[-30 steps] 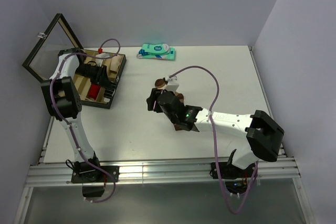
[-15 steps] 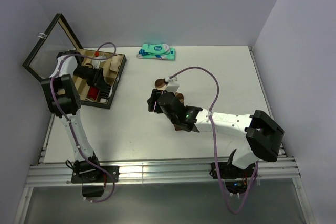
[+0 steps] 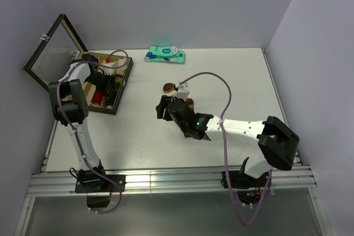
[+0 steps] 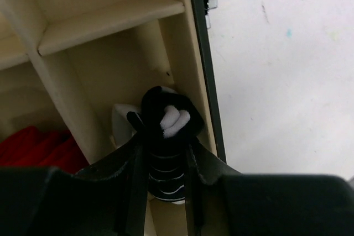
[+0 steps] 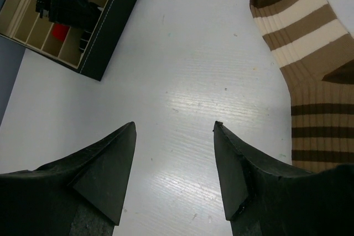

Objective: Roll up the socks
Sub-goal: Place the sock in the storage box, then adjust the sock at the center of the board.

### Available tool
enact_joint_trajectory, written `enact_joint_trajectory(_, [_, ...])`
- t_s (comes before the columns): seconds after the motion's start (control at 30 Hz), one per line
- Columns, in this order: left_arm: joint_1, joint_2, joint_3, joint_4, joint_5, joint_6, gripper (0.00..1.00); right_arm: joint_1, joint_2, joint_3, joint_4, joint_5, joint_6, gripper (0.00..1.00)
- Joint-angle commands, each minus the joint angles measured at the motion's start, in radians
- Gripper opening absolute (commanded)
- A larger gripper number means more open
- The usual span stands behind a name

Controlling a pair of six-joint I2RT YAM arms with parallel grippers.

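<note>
From above, we judge the job half done. The left gripper (image 3: 105,83) is down in the compartment box (image 3: 123,88) at the table's left rear, its arm folded up and over from the base. The right arm lies stretched low across the middle, with the right gripper (image 3: 164,109) just beside the brown sock (image 3: 167,88), which pokes out from under its wrist. The teal socks sit well apart at the back. In the left wrist view, the fingers (image 4: 194,156) are closed on the black sock (image 4: 166,122), a tight roll with white showing at its top, lowered into a compartment against the box's dark wall, beside one holding a red thing (image 4: 33,147). We cannot tell whether it touches bottom, and we think the next move is to let go and lift straight out. In the right wrist view, the fingers stand wide apart with nothing between them over bare table (image 5: 182,70). The brown sock lies flat and unrolled to their right, so that arm must shift across and pinch one end.
</note>
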Motion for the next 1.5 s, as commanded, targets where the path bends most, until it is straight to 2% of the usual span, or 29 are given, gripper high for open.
enact_joint_trajectory(0.0, [-0.014,-0.002,-0.078,0.182,-0.209,-0.058,0.00,0.001,-0.023,-0.015,0.026,0.043,0.018,0.65])
enact_joint_trajectory(0.07, [-0.015,-0.020,-0.100,0.226,-0.239,-0.087,0.02,0.004,-0.023,-0.015,0.016,0.049,0.016,0.65])
enact_joint_trajectory(0.13, [-0.018,-0.051,-0.129,0.255,-0.273,-0.099,0.09,0.008,-0.023,-0.013,0.007,0.057,0.013,0.65])
enact_joint_trajectory(0.27, [-0.026,-0.098,-0.164,0.289,-0.292,-0.106,0.29,0.012,-0.028,-0.021,0.009,0.066,0.013,0.65])
enact_joint_trajectory(0.3, [-0.027,-0.109,-0.178,0.303,-0.298,-0.107,0.39,0.012,-0.029,-0.021,0.007,0.068,0.013,0.65])
enact_joint_trajectory(0.33, [-0.027,-0.120,-0.184,0.309,-0.295,-0.107,0.43,0.014,-0.028,-0.020,0.007,0.069,0.012,0.65])
enact_joint_trajectory(0.4, [-0.030,-0.146,-0.186,0.312,-0.295,-0.110,0.50,0.014,-0.026,-0.018,0.004,0.069,0.013,0.65])
enact_joint_trajectory(0.5, [-0.029,-0.181,-0.184,0.314,-0.287,-0.112,0.55,0.014,-0.026,-0.017,0.003,0.069,0.010,0.65])
enact_joint_trajectory(0.77, [-0.032,-0.238,-0.161,0.275,-0.235,-0.110,0.62,0.014,-0.020,-0.003,-0.005,0.071,0.000,0.65])
enact_joint_trajectory(1.1, [-0.037,-0.310,-0.094,0.239,-0.235,-0.119,0.64,0.011,-0.019,0.020,-0.036,0.089,-0.019,0.66])
enact_joint_trajectory(1.23, [-0.035,-0.361,-0.072,0.231,-0.232,-0.132,0.64,-0.012,-0.026,0.031,-0.112,0.110,0.009,0.66])
enact_joint_trajectory(1.37, [-0.043,-0.439,-0.067,0.210,-0.172,-0.159,0.64,-0.066,-0.054,-0.016,-0.199,0.121,0.071,0.66])
enact_joint_trajectory(1.47, [-0.087,-0.511,-0.101,0.214,-0.146,-0.176,0.63,-0.106,-0.074,-0.064,-0.258,0.147,0.105,0.66])
